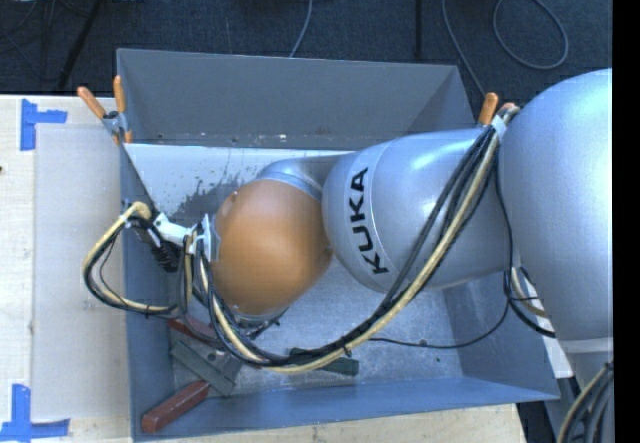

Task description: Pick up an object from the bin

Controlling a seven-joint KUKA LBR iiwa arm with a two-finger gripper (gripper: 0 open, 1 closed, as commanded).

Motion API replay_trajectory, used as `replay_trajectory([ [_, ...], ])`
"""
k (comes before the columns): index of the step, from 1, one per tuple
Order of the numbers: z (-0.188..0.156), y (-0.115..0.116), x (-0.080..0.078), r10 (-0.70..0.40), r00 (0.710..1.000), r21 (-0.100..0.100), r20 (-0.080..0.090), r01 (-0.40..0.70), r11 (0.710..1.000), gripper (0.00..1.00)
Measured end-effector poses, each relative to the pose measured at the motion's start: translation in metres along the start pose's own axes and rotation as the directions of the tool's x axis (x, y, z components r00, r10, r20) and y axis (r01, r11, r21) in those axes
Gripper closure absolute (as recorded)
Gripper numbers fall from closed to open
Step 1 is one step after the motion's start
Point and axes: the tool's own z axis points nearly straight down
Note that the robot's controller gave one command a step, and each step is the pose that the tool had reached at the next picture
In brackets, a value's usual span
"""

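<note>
Fingers (208,364) under orange cover (175,407)

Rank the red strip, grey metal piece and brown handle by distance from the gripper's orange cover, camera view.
From the orange cover:
1. Red strip: just off its lower-left edge, under the cables.
2. Grey metal piece: further toward the bin's lower-left corner.
3. Brown handle: in that corner, along the bin's lower wall.
</note>
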Motion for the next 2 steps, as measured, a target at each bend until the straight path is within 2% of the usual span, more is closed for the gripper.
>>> replay_trajectory([
  [1, -0.114, 0.047, 0.011, 0.057, 0.998, 0.006, -0.005, -0.057, 0.998, 1.0],
  [2, -0.149, 0.073, 0.059, 0.071, 0.998, 0.004, -0.005, -0.07, 0.998, 1.0],
])
